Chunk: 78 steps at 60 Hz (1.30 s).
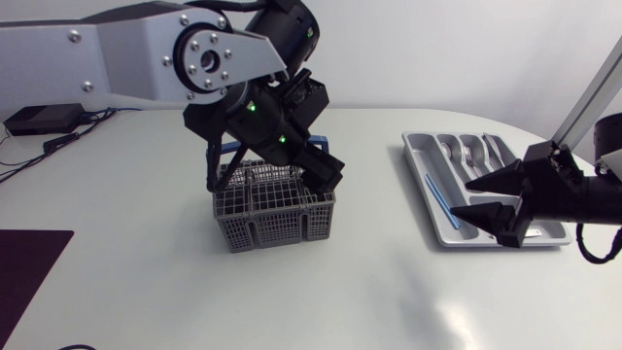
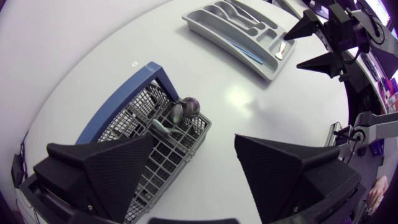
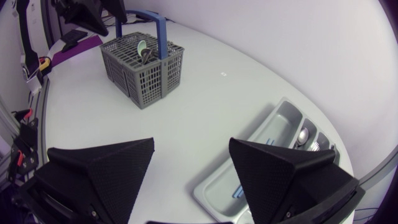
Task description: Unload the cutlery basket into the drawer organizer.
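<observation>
White table [image 1: 389, 292] is carrying a cutlery basket [image 1: 273, 219], drawer organizer [image 1: 418, 156] at its three o'clock. Left gripper [image 2: 196, 146] is hanging over the basket, right gripper [image 1: 465, 200] over the organizer, both gaping wide, empty.

The white surface [image 1: 369, 292] carries a dark rectangular mat [image 1: 29, 277] at its near left edge. A flat black box [image 1: 41, 119] with attached cables [image 1: 70, 138] lies at the far left.

grey mesh basket [image 1: 274, 216], blue handle [image 3: 158, 32], grey organizer [image 1: 428, 199]

Basket [image 1: 277, 230] left of organizer [image 1: 417, 154] — cutlery [image 2: 184, 110] in each
</observation>
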Motion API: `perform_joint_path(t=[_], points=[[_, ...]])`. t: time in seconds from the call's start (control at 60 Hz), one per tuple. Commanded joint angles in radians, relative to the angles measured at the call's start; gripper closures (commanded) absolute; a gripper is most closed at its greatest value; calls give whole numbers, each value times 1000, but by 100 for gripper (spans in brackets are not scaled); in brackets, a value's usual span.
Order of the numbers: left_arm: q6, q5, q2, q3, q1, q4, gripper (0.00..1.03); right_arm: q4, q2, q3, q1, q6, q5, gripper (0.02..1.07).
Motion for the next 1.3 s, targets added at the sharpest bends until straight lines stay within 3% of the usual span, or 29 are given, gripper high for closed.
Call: perform_joint_path(t=[0.0,0.217,0.483,0.817,1.283], points=[[-7,-7,-32,-35,2,1,13,46,-23,-17,107,211,46,20],[4,-7,-69,-72,17,21,13,161,44,39,351,502,208,21],[24,-7,-112,-139,33,71,13,161,231,193,452,700,213,25],[48,-7,-146,-222,53,154,13,134,383,342,524,823,187,25],[60,-7,-170,-253,73,183,13,118,474,420,601,886,194,65]])
